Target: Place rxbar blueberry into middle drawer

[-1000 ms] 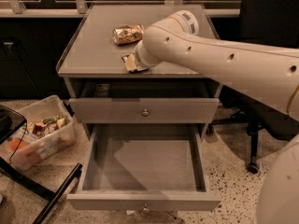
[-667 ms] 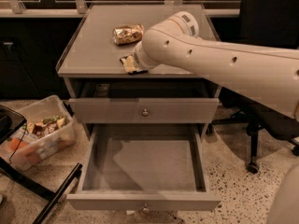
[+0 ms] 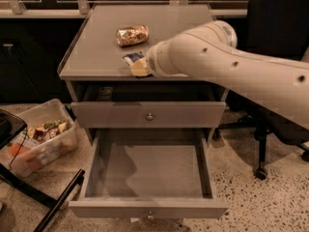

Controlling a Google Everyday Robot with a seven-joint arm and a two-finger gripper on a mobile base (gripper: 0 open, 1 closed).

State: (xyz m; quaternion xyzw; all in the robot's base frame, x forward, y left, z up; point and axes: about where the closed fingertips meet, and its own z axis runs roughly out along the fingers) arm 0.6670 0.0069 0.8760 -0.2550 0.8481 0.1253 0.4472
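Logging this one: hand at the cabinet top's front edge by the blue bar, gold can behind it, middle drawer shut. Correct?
Not quite. The camera view shows the middle drawer pulled open, not shut. The rest stands: the hand is at the cabinet top's front edge by the rxbar blueberry, with the gold can behind it.

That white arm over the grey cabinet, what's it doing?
A robot's white arm reaches across the cabinet top. Its hand is at the front edge, right against the small blue rxbar blueberry. Whether it has hold of the bar cannot be told from here. A gold can lies further back, apart from it. Below, the middle drawer is pulled wide open, and the bar is not in it yet.
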